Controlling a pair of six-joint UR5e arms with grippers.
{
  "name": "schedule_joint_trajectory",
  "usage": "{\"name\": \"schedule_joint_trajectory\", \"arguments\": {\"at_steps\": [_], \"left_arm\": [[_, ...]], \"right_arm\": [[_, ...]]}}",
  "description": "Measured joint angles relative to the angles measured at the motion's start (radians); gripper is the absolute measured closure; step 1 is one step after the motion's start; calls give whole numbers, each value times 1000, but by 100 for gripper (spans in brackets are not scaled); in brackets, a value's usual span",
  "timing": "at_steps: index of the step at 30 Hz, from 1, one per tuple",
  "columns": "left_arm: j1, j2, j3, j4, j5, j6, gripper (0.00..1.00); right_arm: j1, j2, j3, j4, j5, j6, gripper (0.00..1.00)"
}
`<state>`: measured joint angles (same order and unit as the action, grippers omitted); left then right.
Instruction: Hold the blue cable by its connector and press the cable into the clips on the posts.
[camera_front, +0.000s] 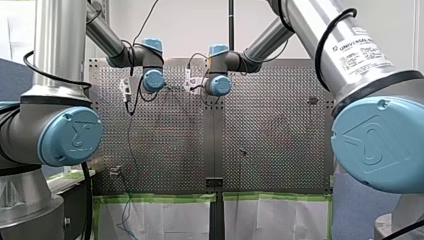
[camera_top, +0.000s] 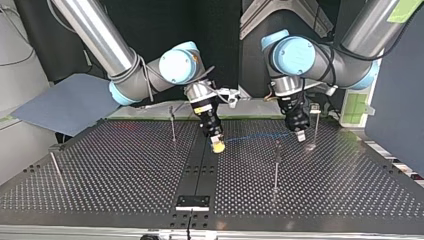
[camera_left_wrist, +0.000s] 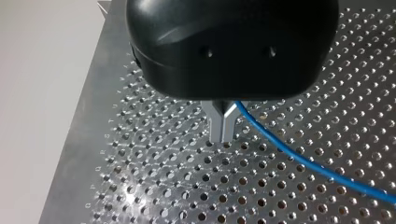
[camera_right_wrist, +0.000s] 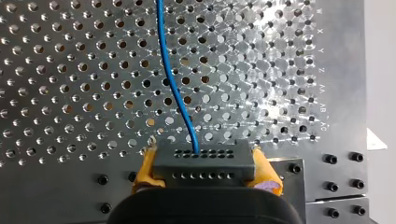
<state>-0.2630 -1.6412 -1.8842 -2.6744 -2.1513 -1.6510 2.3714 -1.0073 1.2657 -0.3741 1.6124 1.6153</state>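
Table: perforated metal plate (camera_top: 125, 170) lying under both arms.
Right gripper (camera_right_wrist: 203, 156): clamped on the connector (camera_right_wrist: 203, 164), with a yellow pad (camera_right_wrist: 145, 169) pressed against each end of it.
Connector: dark block showing 2 rows of small holes, held crosswise between the right gripper's fingers, above the table.
Blue cable (camera_right_wrist: 173, 88): leaves the connector's face and runs ahead of the right gripper over the holes. In the top view it spans across to the left gripper (camera_top: 300, 136).
Left gripper: 2 metal fingers (camera_left_wrist: 217, 123) pinched together on the blue cable, which trails away beside them. The tips point down at the table.
Posts (camera_top: 276, 167): 4 thin uprights. 1 stands just beside the left gripper, 1 near the right gripper, 1 between the 2 grippers toward the camera, and 1 well apart from both.
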Motion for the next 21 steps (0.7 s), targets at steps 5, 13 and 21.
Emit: {"name": "schedule_joint_trajectory", "arguments": {"at_steps": [5,13,21], "left_arm": [[5,-6,18,2,31,-17,100],[14,-25,50,-23,47,-22,100],[28,-44,64,-29,67,-25,100]], "right_arm": [[-1,14,-14,3,-1,0,100],[-1,22,-30,5,-3,0,100],[-2,24,-44,16,-3,0,100]]}}
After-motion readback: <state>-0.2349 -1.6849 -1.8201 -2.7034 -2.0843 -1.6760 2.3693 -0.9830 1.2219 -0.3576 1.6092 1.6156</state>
